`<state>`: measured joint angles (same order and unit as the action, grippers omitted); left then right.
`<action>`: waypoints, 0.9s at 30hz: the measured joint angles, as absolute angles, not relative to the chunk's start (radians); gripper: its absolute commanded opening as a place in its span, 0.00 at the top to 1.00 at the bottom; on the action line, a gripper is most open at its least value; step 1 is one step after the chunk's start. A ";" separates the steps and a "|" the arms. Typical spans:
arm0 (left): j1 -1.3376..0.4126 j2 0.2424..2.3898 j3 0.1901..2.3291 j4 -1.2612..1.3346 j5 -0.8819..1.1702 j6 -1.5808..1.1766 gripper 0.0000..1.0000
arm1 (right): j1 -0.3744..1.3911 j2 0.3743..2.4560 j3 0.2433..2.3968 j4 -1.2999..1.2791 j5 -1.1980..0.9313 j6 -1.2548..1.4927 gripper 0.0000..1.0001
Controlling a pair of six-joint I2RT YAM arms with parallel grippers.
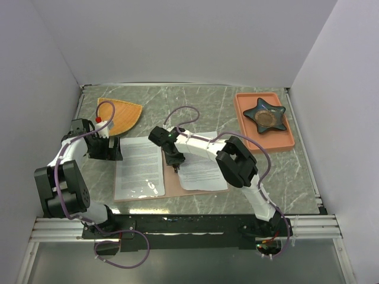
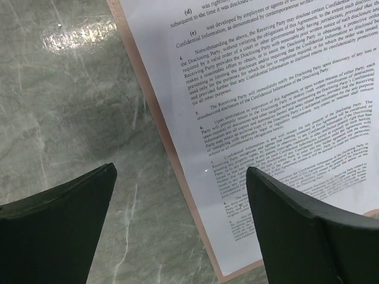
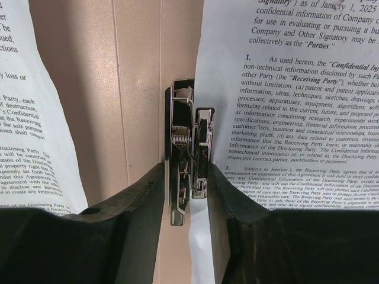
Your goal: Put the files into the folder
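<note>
Edge of folder (image 1: 170,183) under wide left claw (image 2: 180,171), right claw (image 3: 186,171) seemingly pinching clip (image 3: 186,142)

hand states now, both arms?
Left hand: open, holding nothing.
Right hand: set around the metal clip on the folder spine; gripped or not, cannot tell.

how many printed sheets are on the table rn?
2. Left sheet lies on the folder's left half; right sheet lies on its right half, partly under the right arm. Others could be stacked beneath; can't tell.
</note>
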<state>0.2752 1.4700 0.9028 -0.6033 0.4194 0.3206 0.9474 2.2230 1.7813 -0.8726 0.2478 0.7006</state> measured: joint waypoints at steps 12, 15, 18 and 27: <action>0.275 1.470 0.902 -0.605 0.418 0.327 0.01 | 0.945 2.179 1.690 -0.790 0.247 0.730 0.87; 0.275 1.473 0.902 -0.606 0.419 0.327 0.04 | 0.936 2.114 1.575 -0.692 0.228 0.744 0.88; 0.275 1.485 0.904 -0.610 0.422 0.327 0.04 | 0.916 2.042 1.451 -0.574 0.183 0.757 0.89; 0.275 1.518 0.929 -0.622 0.434 0.326 0.04 | 0.856 1.944 1.249 -0.340 0.039 0.771 0.91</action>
<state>0.2752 1.5185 0.9291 -0.6216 0.4343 0.3264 0.8558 1.9438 1.2491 -0.3405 0.0395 0.7712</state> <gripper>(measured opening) 0.963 0.374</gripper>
